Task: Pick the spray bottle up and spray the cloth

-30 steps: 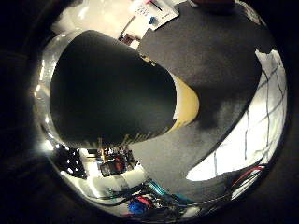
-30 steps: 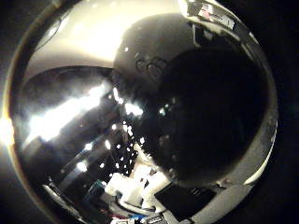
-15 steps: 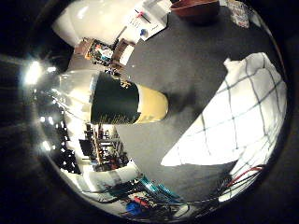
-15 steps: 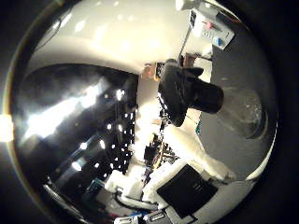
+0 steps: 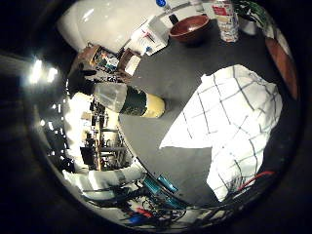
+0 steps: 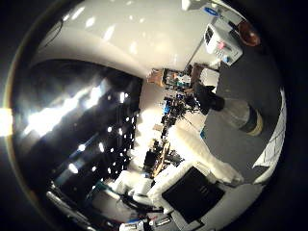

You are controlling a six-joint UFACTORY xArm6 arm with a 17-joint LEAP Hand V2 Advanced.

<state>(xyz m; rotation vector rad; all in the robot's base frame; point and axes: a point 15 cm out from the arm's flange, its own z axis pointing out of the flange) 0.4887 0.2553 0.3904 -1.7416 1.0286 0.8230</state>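
The spray bottle point(image 5: 135, 101) has a clear upper part, a dark green label and a yellowish band at its base. It rests with its base on the dark table point(image 5: 185, 73), away from the palm. The right thumb side palm view shows its black spray head point(image 6: 206, 98). The white cloth with thin dark check lines point(image 5: 234, 109) lies flat on the table beside the bottle, a short gap between them. White and black parts of my hand point(image 6: 185, 181) show at the edge of the right thumb side palm view; its fingers do not show.
A brown bowl point(image 5: 188, 27) and a small container point(image 5: 227, 21) stand at the table's far side beyond the cloth. A white box point(image 5: 148, 41) lies near the table's edge. Room furniture and bright lights lie past the table.
The bottle filled much of both views a second ago and is now small and distant. The palm has drawn back from it, and much more of the cloth has come into view.
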